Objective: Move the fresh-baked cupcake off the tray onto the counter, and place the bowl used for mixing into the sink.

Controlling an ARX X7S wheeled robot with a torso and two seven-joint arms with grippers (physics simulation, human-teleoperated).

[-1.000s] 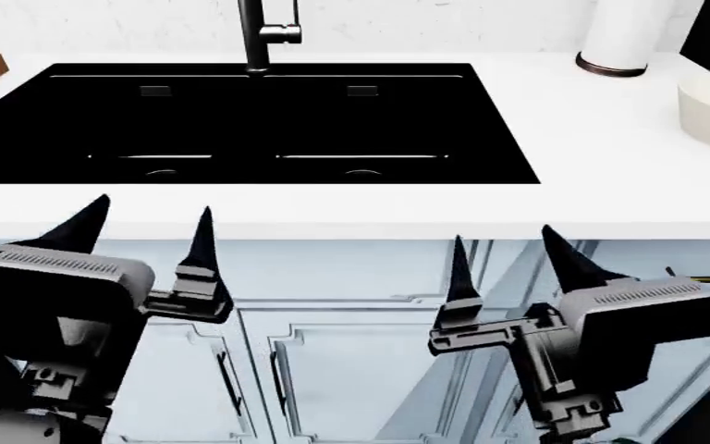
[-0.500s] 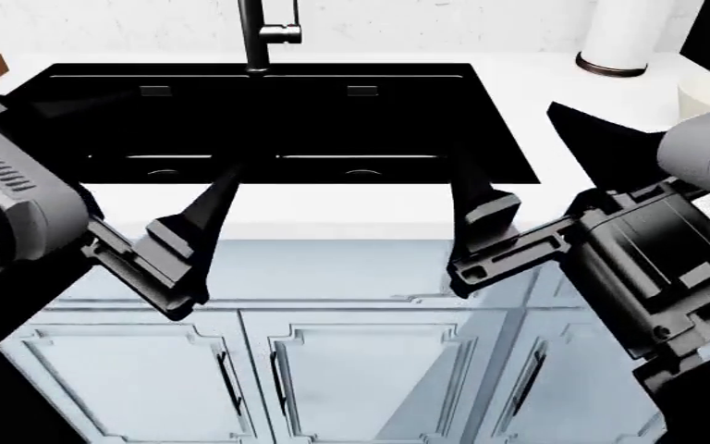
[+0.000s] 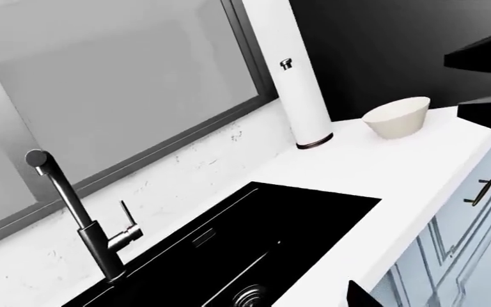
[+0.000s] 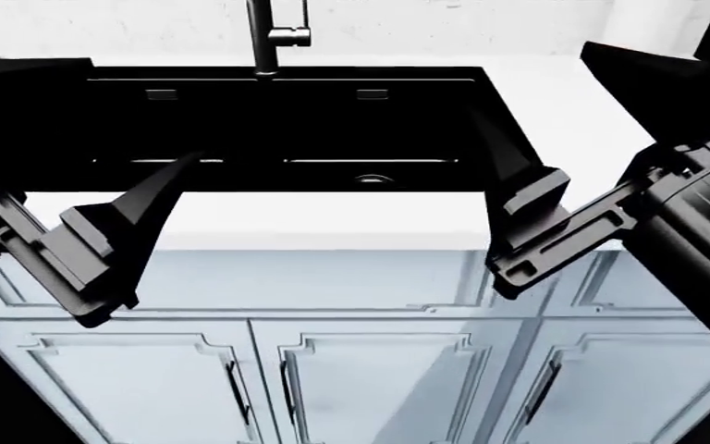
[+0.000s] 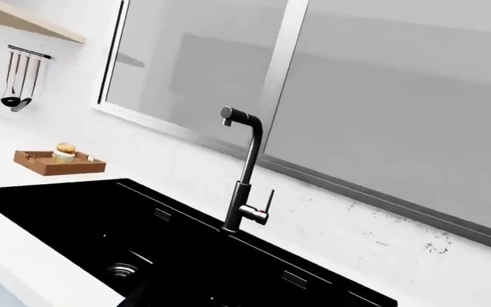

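Head view, left gripper point(image 4: 78, 199), right gripper point(image 4: 583, 162) raised, spread

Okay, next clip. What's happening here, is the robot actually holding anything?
No, nothing is held. Both arms are raised in front of the sink, the left gripper and right gripper open and empty. The cupcake sits on the tray on the counter to one side of the sink, and the bowl stands on the counter at the other side, next to a tall white cylinder. Neither task step is done.
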